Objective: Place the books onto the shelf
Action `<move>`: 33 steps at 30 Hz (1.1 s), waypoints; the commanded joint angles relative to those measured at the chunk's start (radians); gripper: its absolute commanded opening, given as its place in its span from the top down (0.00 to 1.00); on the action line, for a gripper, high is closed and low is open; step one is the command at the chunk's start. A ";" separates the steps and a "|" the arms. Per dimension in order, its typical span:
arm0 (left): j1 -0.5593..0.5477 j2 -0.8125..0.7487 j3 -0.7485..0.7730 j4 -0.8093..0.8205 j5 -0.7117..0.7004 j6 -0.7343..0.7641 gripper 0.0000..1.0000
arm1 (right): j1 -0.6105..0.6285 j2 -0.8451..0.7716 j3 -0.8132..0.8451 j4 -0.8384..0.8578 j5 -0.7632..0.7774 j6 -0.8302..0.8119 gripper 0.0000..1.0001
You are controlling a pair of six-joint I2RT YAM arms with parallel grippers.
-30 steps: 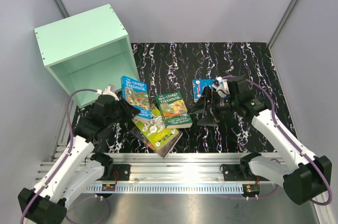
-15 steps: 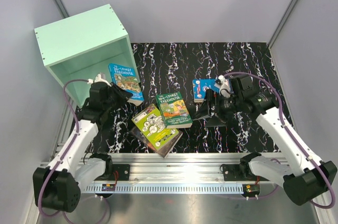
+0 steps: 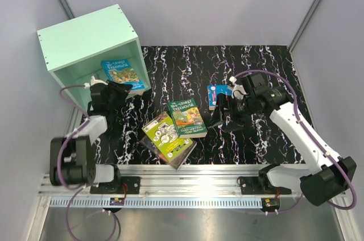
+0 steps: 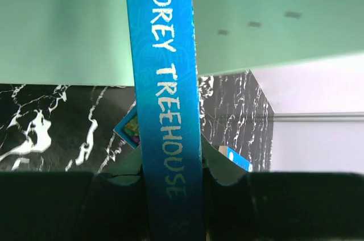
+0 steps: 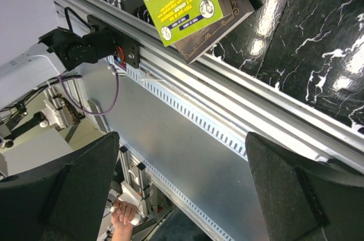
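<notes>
here, the left jaws are pressed onto the spine of a blue book [image 3: 121,74], holding it in the open face of the shelf [image 3: 85,39] at the far left corner of the worktop [image 3: 267,65]; it is not yet let go. the right jaws are spread wide and hold nothing, above the middle of the worktop. four books lie outside the shelf: a green book [image 3: 186,117], a lime book [image 3: 166,134] overlapping a dark book [image 5: 224,25] toward the near edge, and a small blue book [image 3: 215,94] near the right jaws. by this judgement the task is barely begun: none shelved, one nearly.
</notes>
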 commanded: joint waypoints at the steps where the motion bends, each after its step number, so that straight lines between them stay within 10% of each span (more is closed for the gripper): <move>1: 0.024 0.172 0.005 0.416 0.119 -0.096 1.00 | 0.018 0.045 0.076 -0.037 0.069 -0.069 0.00; 10: 0.038 0.707 0.242 0.924 0.284 -0.378 1.00 | 0.018 0.152 0.147 -0.083 0.151 -0.109 0.00; 16: 0.038 0.746 0.391 0.682 0.310 -0.253 0.93 | 0.015 0.207 0.179 -0.091 0.171 -0.114 0.00; 27: 0.040 0.738 0.470 0.319 0.314 -0.115 0.36 | 0.015 0.272 0.205 -0.084 0.155 -0.101 0.01; 33: 0.040 0.678 0.441 0.173 0.322 -0.044 0.32 | 0.015 0.258 0.186 -0.074 0.143 -0.083 0.01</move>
